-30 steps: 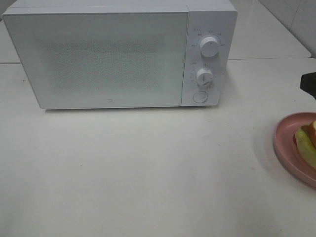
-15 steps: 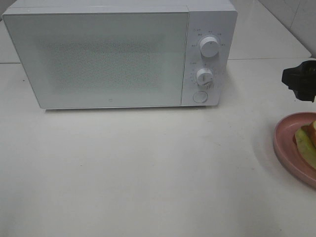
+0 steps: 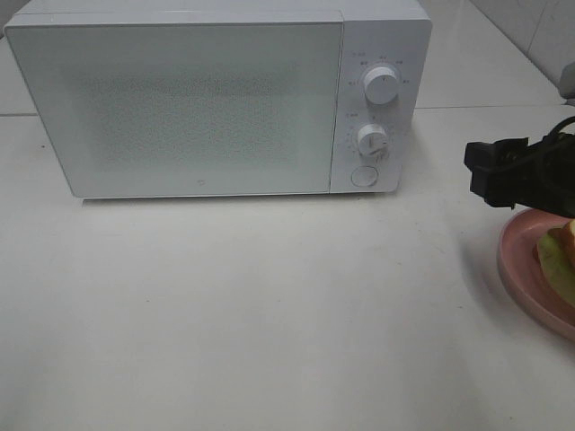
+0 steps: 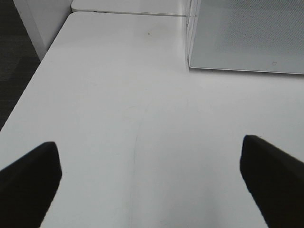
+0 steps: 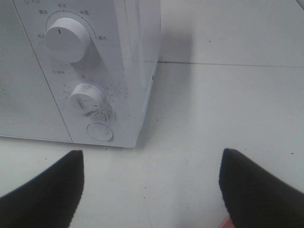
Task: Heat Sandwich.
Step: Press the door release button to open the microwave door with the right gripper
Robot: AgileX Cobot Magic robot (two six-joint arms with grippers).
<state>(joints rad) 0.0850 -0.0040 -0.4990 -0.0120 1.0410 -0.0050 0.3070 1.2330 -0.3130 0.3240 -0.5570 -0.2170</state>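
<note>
Sandwich (image 3: 561, 260) on pink plate (image 3: 517, 256), right jaws spread, empty, just beside

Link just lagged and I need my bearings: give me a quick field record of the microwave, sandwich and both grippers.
microwave: door shut, at the back of the table
sandwich: on the pink plate, at the high view's right edge, partly cut off
left gripper: open, empty, over table
right gripper: open, empty, facing the microwave's knobs
task step: door not yet opened
</note>
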